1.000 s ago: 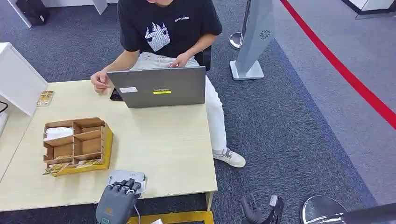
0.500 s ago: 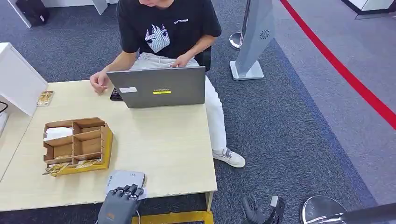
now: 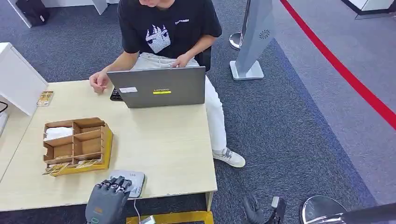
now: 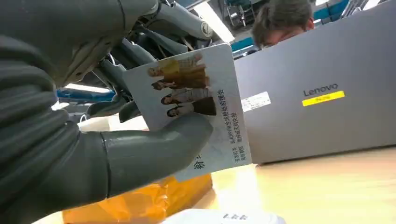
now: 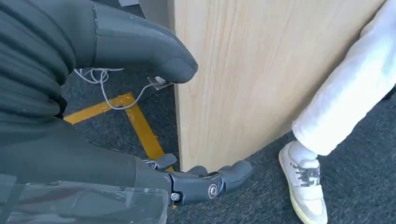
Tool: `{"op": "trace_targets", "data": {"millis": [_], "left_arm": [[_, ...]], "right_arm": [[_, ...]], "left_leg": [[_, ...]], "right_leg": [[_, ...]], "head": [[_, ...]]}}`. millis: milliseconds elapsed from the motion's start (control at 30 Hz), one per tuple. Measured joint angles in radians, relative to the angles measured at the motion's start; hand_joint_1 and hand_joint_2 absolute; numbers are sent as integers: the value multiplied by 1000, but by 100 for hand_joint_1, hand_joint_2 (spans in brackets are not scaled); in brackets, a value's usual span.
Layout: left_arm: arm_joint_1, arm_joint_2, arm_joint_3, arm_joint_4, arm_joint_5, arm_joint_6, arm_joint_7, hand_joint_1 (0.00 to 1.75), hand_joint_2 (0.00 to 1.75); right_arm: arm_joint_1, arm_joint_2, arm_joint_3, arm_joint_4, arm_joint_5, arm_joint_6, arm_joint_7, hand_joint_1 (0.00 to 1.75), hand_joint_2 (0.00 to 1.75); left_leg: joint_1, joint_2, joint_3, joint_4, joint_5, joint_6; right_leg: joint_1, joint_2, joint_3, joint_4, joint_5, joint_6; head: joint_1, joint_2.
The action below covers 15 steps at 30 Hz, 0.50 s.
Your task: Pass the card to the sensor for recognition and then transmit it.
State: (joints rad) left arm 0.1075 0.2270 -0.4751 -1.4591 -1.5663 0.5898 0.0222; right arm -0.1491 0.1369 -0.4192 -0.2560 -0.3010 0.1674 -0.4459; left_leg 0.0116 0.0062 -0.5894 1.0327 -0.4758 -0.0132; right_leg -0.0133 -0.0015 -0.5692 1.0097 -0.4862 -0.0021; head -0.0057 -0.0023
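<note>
Card point(image 4: 196, 102) sits pinched in the robot's left hand point(image 3: 106, 201), the thick thumb pressed across its printed face and the darker fingers point(image 4: 116, 70) backing it from behind, so it stands nearly on edge, printed side toward the wrist camera. From the head view that hand hovers at the near edge of the counter point(image 3: 159, 144), knuckles up, with its fingertips over the near-left corner of the grey sensor point(image 3: 128, 178). That is the relation that matters: the reader lies flat on the counter directly under and just ahead of the fingers, while the card is held upright above it, its lower edge closest to the pad. I'd judge the card is at or very near the reading position, though whether it touches the sensor I cannot tell.

The right hand point(image 5: 205, 184) hangs well apart, down beside the counter's side panel, fingers loosely apart and holding nothing, so the left arm is plainly the one for this job.

Passing it on looks to mean reaching across toward the person point(image 3: 163, 28) behind the laptop point(image 3: 159, 88).
</note>
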Motion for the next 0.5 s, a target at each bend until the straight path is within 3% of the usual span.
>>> {"op": "trace_targets", "data": {"millis": [200,500], "left_arm": [[11,-42,84,32,0,-25,-75,175,175],[0,-69,119,133,0,-39,-65,175,175]], "right_arm": [[0,0,-2,0,12,5,2,0,175],[-1,0,-2,0,26,10,4,0,175]], "left_leg": [[0,0,0,0,0,0],[0,0,0,0,0,0]], "right_leg": [[0,0,0,0,0,0],[0,0,0,0,0,0]], "head": [[0,0],[0,0]]}}
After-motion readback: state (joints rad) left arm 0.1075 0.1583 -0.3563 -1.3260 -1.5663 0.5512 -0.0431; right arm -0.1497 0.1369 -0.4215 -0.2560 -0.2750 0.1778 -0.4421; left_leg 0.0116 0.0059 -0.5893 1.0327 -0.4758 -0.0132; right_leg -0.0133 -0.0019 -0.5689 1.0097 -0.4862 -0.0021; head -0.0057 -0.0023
